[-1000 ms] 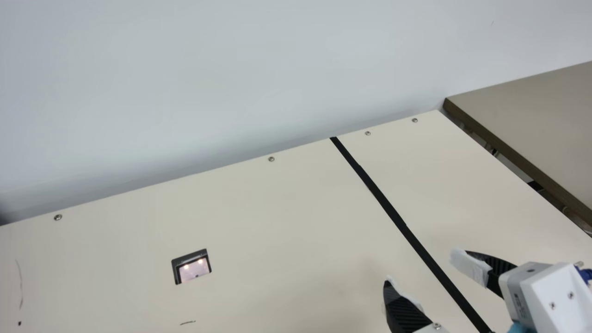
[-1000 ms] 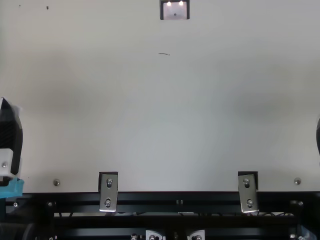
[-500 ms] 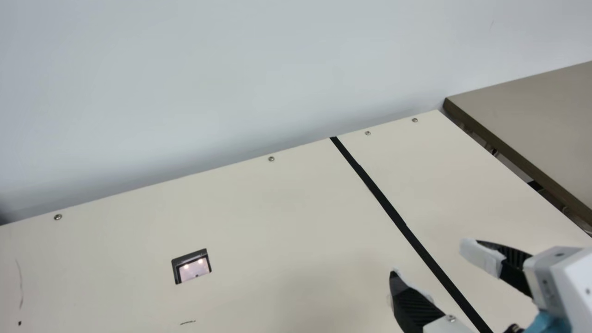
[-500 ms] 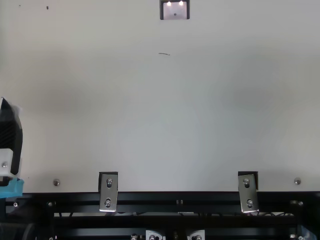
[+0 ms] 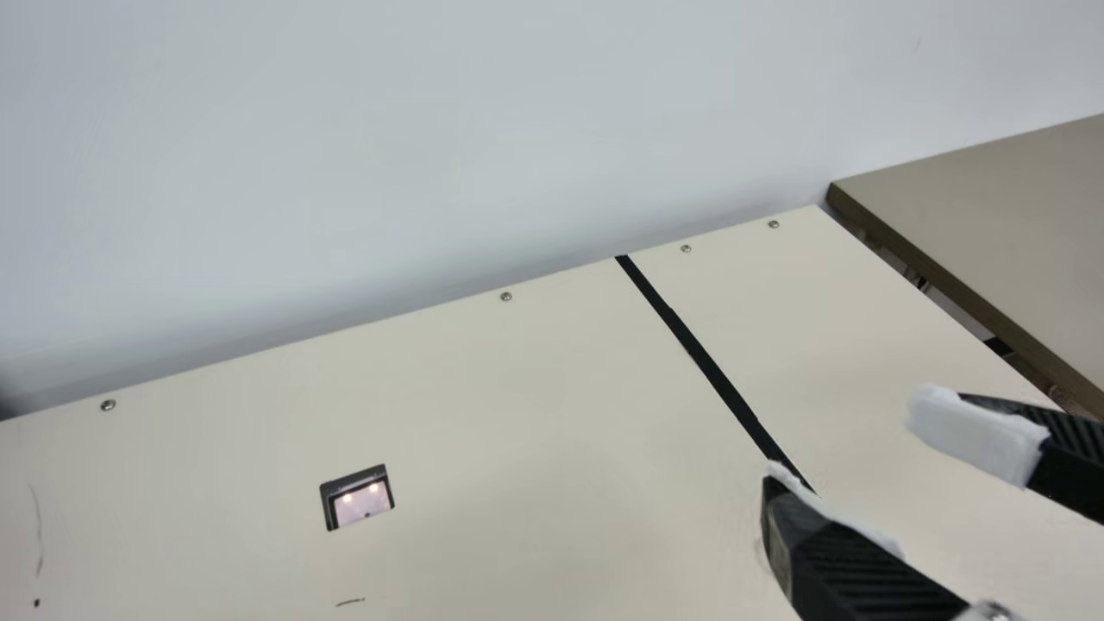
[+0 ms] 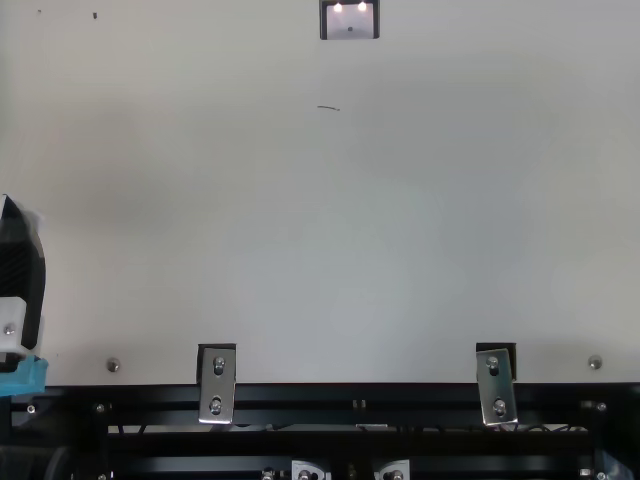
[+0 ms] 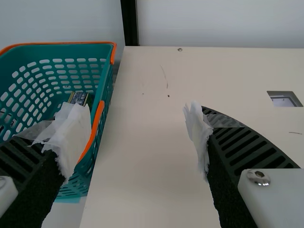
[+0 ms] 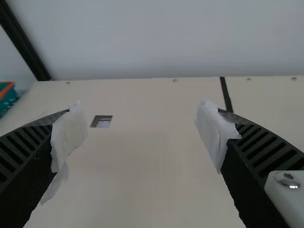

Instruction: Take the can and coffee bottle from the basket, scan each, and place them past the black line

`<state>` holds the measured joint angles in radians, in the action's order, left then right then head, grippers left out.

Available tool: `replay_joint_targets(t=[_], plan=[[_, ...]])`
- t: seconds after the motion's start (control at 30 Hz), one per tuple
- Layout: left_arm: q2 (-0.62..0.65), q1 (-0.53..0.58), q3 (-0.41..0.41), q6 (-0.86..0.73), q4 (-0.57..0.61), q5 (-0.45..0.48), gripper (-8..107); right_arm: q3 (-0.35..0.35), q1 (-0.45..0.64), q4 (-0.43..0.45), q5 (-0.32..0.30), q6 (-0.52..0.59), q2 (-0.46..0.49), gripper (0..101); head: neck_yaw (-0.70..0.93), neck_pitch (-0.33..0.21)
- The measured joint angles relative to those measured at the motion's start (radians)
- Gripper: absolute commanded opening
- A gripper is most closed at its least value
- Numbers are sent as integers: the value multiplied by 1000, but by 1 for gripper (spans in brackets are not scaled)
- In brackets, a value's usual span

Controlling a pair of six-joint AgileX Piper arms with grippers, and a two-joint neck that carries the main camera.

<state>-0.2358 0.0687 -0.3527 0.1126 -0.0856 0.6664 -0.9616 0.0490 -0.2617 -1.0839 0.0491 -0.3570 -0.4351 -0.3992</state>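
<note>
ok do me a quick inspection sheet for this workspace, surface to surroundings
surface: cream table, a few dark marks; black line and lit scanner window both in view
job's things: teal basket beside the table, an item inside it, too hidden to name; coffee bottle can't be confirmed
clutter: nothing seen
tools: left tool and right tool both open, nothing between the fingers; white wraps look frayed
cables: thin dark wires at the black frame
surroundings: pale wall behind, second table alongside
</note>
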Motion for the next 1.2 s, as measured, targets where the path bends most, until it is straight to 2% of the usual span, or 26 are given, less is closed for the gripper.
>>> replay_joint_targets(t=[0.17, 0.27, 0.5, 1.07, 1.2], plan=[[0, 0, 0, 0, 0, 0, 90, -100, -2, -96, -98, -82, -25, 101, 0, -5], [0, 0, 0, 0, 0, 0, 90, -122, -17, -153, -136, -127, -31, 101, 0, 0], [0, 0, 0, 0, 0, 0, 90, -80, -65, -218, -137, -197, -32, 101, 0, -5], [0, 0, 0, 0, 0, 0, 90, -80, -65, -215, -139, -202, -34, 101, 15, -5], [0, 0, 0, 0, 0, 0, 90, -80, -65, -215, -137, -202, -34, 101, 67, 15]])
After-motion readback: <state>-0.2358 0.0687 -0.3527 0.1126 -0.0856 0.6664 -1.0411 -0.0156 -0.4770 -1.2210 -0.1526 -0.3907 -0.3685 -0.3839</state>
